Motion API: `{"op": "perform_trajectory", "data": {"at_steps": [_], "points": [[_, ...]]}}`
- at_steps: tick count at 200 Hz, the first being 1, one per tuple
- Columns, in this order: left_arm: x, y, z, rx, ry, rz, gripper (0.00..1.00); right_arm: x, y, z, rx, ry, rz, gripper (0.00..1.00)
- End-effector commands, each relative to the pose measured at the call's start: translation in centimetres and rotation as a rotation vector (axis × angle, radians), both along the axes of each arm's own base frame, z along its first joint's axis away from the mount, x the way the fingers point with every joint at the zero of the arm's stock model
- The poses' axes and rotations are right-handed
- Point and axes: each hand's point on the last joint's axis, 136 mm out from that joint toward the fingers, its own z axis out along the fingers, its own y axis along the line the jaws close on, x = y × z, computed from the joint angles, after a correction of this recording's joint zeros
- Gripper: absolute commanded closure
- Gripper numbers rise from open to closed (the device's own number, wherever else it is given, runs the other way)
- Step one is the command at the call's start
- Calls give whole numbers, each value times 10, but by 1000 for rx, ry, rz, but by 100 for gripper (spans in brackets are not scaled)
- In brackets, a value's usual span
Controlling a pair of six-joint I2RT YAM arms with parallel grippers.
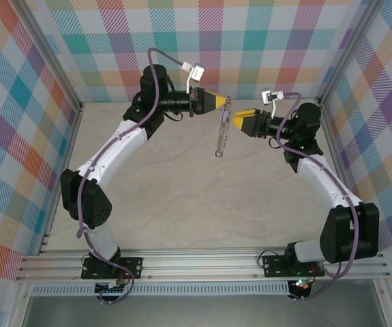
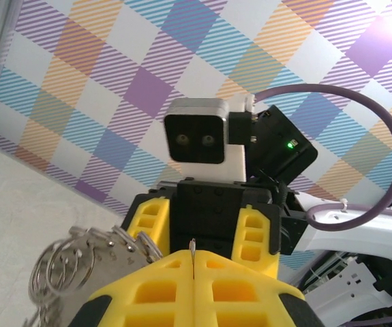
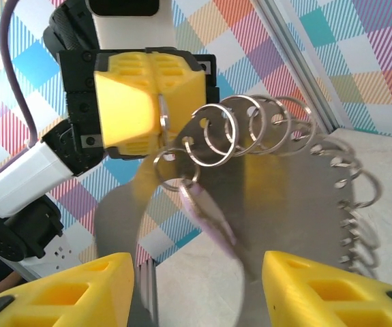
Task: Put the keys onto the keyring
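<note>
Between the wide-spread fingers of the right gripper (image 3: 197, 267), seen from its own wrist camera, hangs the tiny key (image 3: 208, 219), its lilac head uppermost and its short blade pointing down toward the table (image 1: 168, 197). Nothing touches either yellow finger; they stand far apart and empty, one on each side of the key. Just above the key's head sits a small silver loop, and the head appears to hang from it, so I judge the threading itself to be done or very nearly so. The key is blurred, though, and I cannot tell whether the loop has closed fully through its hole. That loop is one of the row of little scalloped loops that runs around the rim of the keyring (image 3: 250, 129), which arcs away to the right and curves down again. Farther back, the left gripper (image 3: 160, 112) has its yellow fingers pressed together on the ring's rim, and its own wrist camera confirms this with only a sliver of wire showing in the seam between them. From the overhead camera the ring hangs edge-on in the air below that grasp, well above the table, with the right gripper close beside it. What seems left is to close the right gripper on the key and work it further onto the loop.
</note>
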Motion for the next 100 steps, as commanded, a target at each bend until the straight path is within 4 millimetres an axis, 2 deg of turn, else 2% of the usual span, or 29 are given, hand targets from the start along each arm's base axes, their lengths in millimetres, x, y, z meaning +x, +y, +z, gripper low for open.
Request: {"op": "perform_trajectory", "data": {"at_steps": [1, 68, 100], "points": [[-29, 1, 38, -42, -104, -49, 100, -3, 8, 10, 5, -61, 39, 47], [-31, -3, 38, -42, -109, -58, 100, -5, 21, 12, 9, -69, 70, 48], [-30, -5, 35, -39, -102, -60, 100, -5, 25, 14, 14, -71, 78, 55]]}}
